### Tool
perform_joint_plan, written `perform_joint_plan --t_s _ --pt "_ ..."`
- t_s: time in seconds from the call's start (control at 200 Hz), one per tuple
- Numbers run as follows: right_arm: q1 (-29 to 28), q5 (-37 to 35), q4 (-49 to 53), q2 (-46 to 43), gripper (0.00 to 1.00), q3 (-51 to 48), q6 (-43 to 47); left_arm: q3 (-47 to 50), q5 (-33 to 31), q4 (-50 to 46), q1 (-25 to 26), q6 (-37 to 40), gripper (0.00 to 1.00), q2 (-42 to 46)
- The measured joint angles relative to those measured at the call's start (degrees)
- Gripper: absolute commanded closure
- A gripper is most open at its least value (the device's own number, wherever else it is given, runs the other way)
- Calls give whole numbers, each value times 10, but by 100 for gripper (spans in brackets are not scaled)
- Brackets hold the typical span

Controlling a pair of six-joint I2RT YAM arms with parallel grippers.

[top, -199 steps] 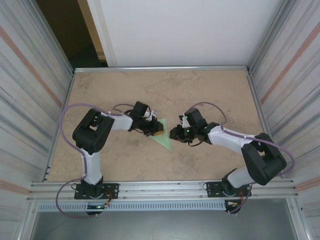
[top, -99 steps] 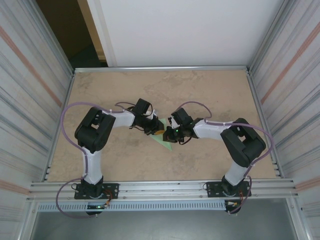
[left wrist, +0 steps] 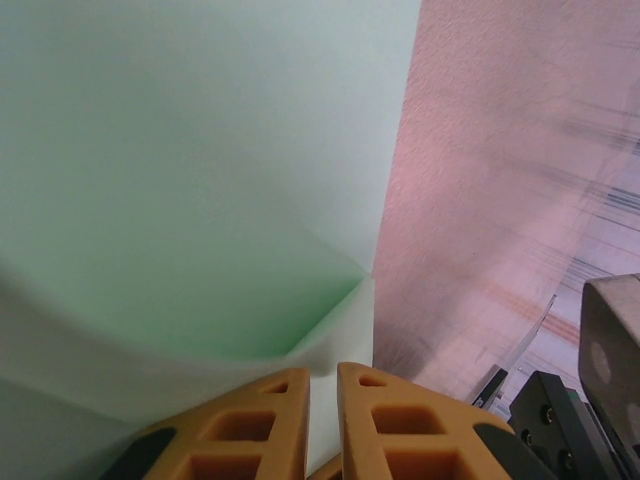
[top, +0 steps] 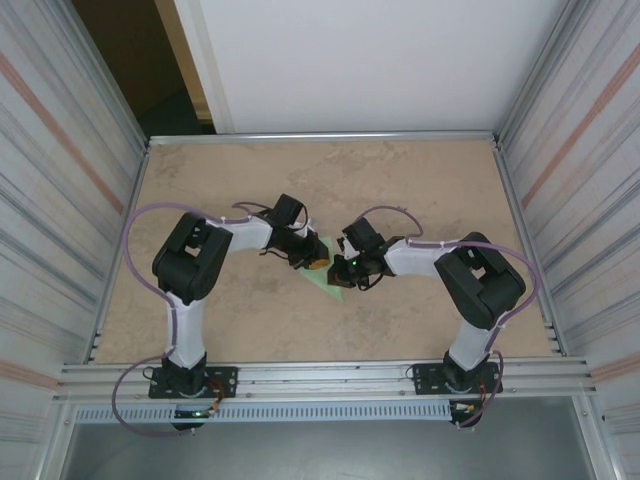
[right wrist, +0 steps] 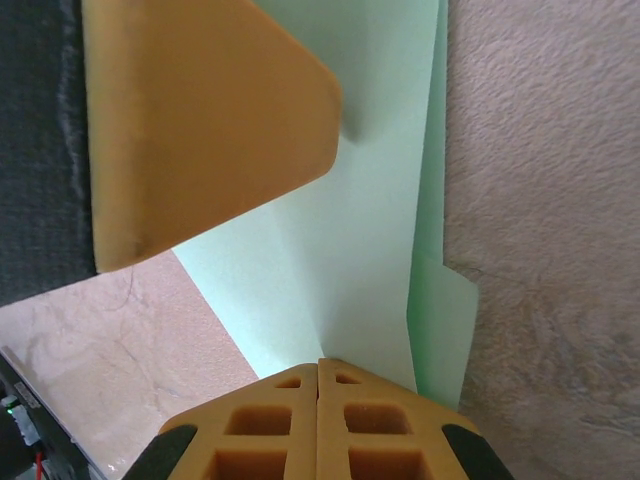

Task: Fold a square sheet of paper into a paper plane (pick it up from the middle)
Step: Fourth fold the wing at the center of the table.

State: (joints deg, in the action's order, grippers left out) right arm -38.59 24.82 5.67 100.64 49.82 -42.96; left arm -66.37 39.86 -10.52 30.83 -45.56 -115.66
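Note:
The pale green sheet of paper (top: pixel 334 285), folded into a narrow pointed shape, lies at the table's middle between both arms. My left gripper (top: pixel 318 262) is slightly open at it; in the left wrist view its orange fingertips (left wrist: pixel 323 375) stand slightly apart at a raised edge of the paper (left wrist: pixel 200 180). My right gripper (top: pixel 340 268) reaches in from the right. In the right wrist view its jaws (right wrist: pixel 319 362) are pressed together on the paper's near edge, where a crease in the paper (right wrist: pixel 340 230) runs into the tips. One left finger (right wrist: pixel 200 110) presses on the paper just ahead.
The tan table (top: pixel 400 180) is bounded by a metal rail and corrugated walls on both sides. The two wrists sit nearly touching over the paper; part of the right arm's dark body (left wrist: pixel 610 350) shows at the left wrist view's edge.
The right arm swung left from beside the paper onto it, and its jaws closed on the paper's edge. The left gripper stayed slightly open and in place.

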Motion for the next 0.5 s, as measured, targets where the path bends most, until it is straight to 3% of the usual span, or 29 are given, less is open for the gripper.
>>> perform_joint_plan --t_s 0.501 --pt "4 -4 -5 3 93 -5 0 -20 0 -33 0 4 84 -10"
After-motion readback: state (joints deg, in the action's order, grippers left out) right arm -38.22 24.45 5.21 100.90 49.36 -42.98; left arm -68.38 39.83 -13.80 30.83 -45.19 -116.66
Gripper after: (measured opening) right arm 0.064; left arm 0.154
